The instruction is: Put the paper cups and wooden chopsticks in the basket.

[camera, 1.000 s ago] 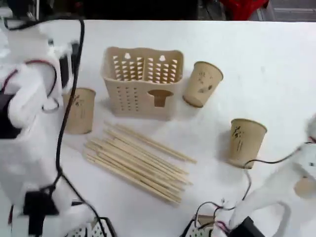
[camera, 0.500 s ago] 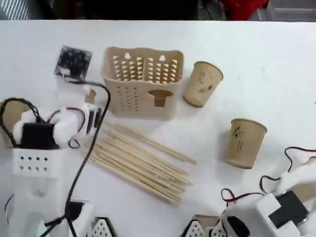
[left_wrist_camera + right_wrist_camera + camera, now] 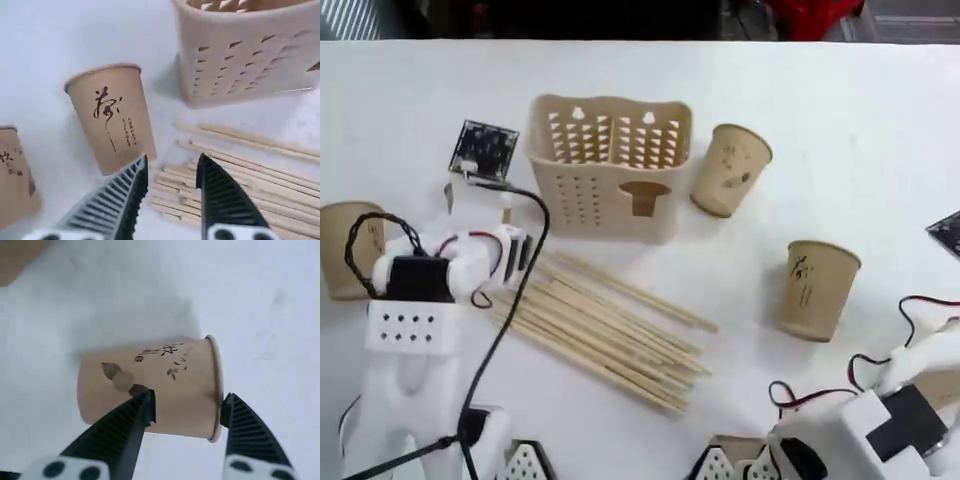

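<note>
Two grippers are spread wide, the left gripper (image 3: 172, 165) over the wooden chopsticks (image 3: 250, 170) on the worktop (image 3: 840, 100) beside the basket (image 3: 240, 60), the right gripper (image 3: 187, 402) over a paper cup (image 3: 150, 385), likely ready to grab them.

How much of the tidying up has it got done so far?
Nothing is in yet. The basket looks empty; the chopsticks lie in front of it, one cup beside it, another cup farther off, a third cup off to the left. In hand: the left gripper hangs open over the chopsticks, the right gripper open at a cup. Everything remains.
</note>
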`<act>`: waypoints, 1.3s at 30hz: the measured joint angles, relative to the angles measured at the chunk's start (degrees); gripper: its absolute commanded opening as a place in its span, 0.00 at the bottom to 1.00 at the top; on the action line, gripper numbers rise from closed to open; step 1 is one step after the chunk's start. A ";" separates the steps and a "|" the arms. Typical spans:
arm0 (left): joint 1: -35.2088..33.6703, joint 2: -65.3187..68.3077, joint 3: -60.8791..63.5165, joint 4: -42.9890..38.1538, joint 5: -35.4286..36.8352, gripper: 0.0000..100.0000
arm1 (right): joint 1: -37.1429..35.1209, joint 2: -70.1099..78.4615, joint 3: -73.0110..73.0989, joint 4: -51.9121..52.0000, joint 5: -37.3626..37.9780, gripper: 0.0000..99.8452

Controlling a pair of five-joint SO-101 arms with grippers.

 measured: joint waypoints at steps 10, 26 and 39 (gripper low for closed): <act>0.00 0.00 0.62 -0.44 0.00 0.17 | 1.41 0.00 -0.26 -1.67 0.35 0.22; 0.00 -0.09 1.14 -0.62 0.00 0.17 | 1.93 7.47 -2.29 -2.99 0.53 0.12; 0.00 -0.09 1.14 -0.62 0.00 0.17 | 2.29 9.49 -12.92 -2.90 -9.67 0.02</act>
